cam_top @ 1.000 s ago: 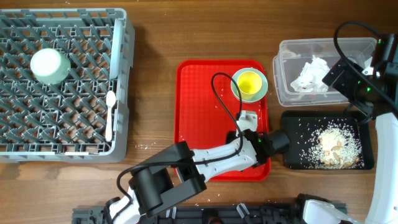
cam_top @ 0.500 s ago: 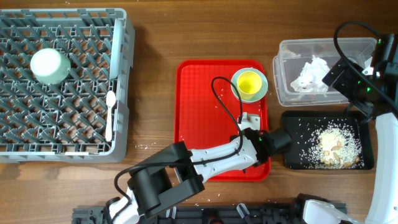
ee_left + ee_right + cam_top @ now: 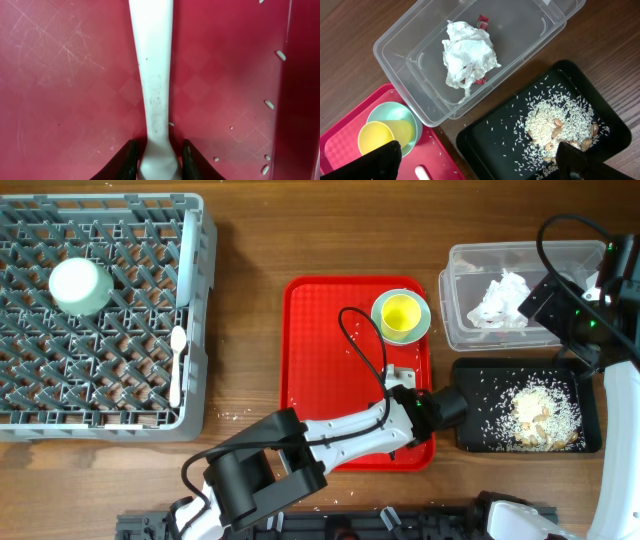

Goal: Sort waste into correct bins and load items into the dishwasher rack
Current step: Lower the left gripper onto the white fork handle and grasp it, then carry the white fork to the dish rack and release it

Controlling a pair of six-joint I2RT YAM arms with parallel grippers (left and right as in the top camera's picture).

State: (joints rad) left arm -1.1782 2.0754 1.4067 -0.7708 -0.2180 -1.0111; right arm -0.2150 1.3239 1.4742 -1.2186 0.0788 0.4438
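Note:
My left gripper is down on the red tray, closing on the handle of the white plastic fork; in the overhead view it is near the tray's right side. A small yellow cup stands in a pale green saucer at the tray's far right corner. My right gripper is open and empty above the bins. The clear tub holds the crumpled tissue and the red wrapper. The black tray holds rice and scraps.
The grey dishwasher rack stands at the far left with an upturned pale green bowl and a white spoon in it. Loose rice grains lie on the red tray and on the wooden table near the rack.
The left gripper has shifted very slightly on the red tray. Nothing else has visibly moved.

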